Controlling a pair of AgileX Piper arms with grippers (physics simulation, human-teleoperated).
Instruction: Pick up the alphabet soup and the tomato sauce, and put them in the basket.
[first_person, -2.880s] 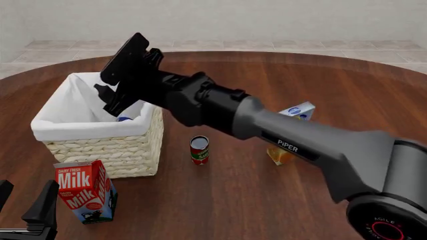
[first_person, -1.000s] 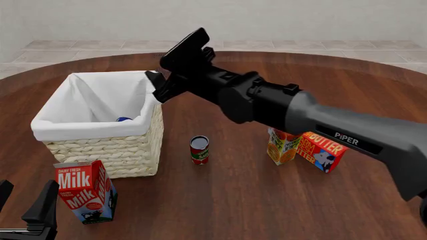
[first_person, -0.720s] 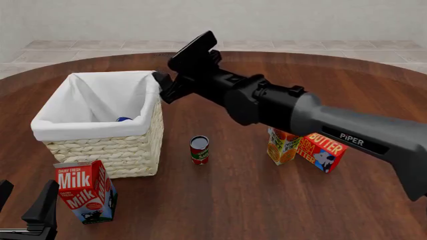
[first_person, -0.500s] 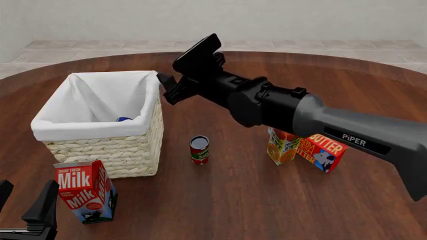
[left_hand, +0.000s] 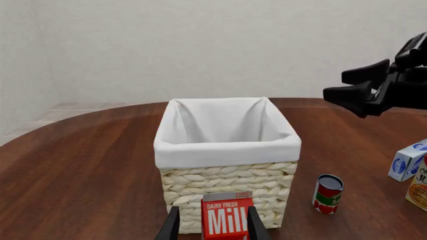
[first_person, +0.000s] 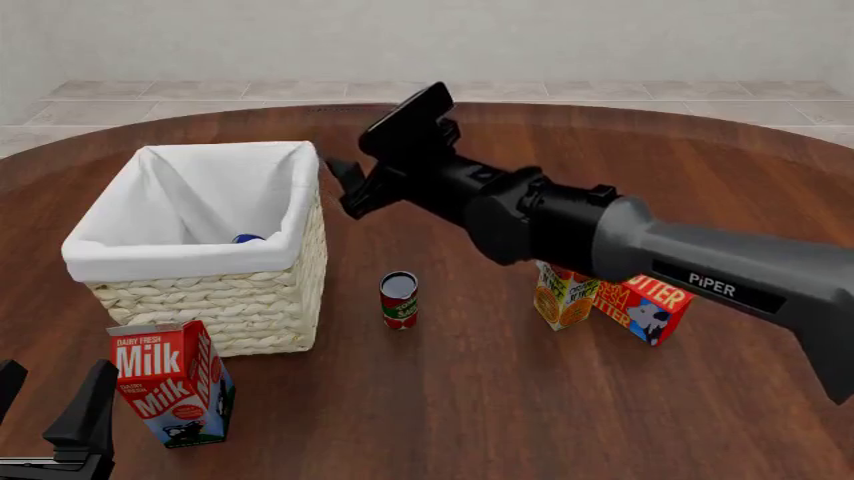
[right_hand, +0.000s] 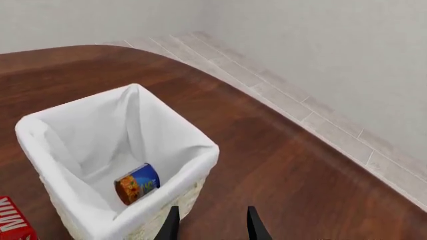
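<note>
The alphabet soup lies on its side at the bottom of the basket, and only a sliver of the alphabet soup shows from the front. The basket stands at the table's left; the same basket fills the left wrist view. Upright on the wood just right of it is the tomato sauce, also seen as tomato sauce. My right gripper hangs open and empty beside the basket's far right corner, shown too as right gripper and right gripper. My left gripper rests open near the front left edge.
A milk carton stands in front of the basket, in line with my left gripper but apart from it. An orange juice carton and a red butter box sit right of the tomato sauce, under the right arm.
The right arm has drawn back from above the basket, rightward and slightly down, gripper open and empty. The alphabet soup stays in the basket. The left arm has not moved.
</note>
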